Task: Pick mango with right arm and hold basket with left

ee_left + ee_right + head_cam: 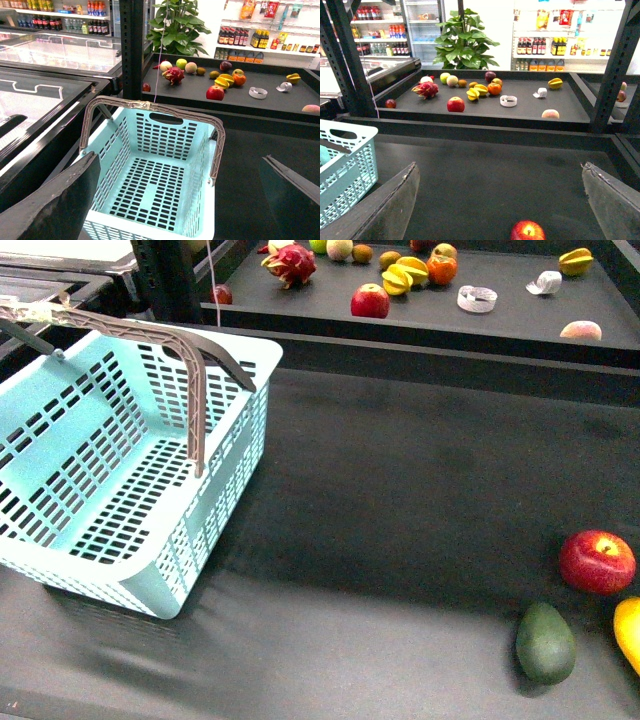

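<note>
Stock as I count it:
- One basket [165, 580], near left.
- One mango [628, 632], cropped at the near right edge, long axis roughly front-to-back.
- One avocado [545, 643] and one apple [597, 562], both beside the mango.
- Left gripper [180, 157] and right gripper [500, 167], both spread, empty.

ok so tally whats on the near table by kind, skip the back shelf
basket: 1
red apple: 1
avocado: 1
mango: 1, partly cut off by the edge of the front view
total: 4
</note>
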`<action>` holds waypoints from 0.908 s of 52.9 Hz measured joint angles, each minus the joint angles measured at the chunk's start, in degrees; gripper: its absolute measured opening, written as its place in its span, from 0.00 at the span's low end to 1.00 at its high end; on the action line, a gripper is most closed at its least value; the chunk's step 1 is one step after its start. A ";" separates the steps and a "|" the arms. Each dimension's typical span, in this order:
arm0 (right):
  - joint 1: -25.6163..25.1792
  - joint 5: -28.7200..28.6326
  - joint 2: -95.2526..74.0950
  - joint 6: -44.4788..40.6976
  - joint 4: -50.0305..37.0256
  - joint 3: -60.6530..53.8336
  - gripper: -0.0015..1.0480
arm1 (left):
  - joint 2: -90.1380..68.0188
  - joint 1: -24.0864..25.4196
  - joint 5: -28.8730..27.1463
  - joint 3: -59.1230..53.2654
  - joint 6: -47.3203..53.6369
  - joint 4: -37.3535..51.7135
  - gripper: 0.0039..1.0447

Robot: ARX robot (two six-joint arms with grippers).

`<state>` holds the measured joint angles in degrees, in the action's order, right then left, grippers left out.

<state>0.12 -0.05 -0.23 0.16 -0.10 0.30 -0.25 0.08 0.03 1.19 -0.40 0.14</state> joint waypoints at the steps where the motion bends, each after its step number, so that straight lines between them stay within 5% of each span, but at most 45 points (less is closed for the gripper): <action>1: 0.00 0.00 0.00 0.00 0.00 0.00 0.92 | 0.00 0.00 -0.02 0.00 0.00 0.00 0.95; 31: 0.00 0.00 0.00 0.00 0.00 0.00 0.92 | 0.00 0.00 0.00 0.00 0.00 0.00 0.95; 36: 0.02 0.02 0.00 0.00 0.00 0.00 0.92 | -6.56 -7.34 -21.46 -0.17 -3.10 10.69 0.95; 39: 0.00 0.02 0.00 0.00 0.00 0.00 0.92 | -14.23 -9.33 -28.68 -0.15 -4.33 18.27 0.95; 48: 0.00 0.00 0.00 0.00 0.00 0.00 0.92 | -43.23 -5.68 -28.35 0.35 -12.48 39.23 0.95</action>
<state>0.12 -0.05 -0.23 0.16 -0.10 0.30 -43.48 -5.61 -28.32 1.54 -12.88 39.38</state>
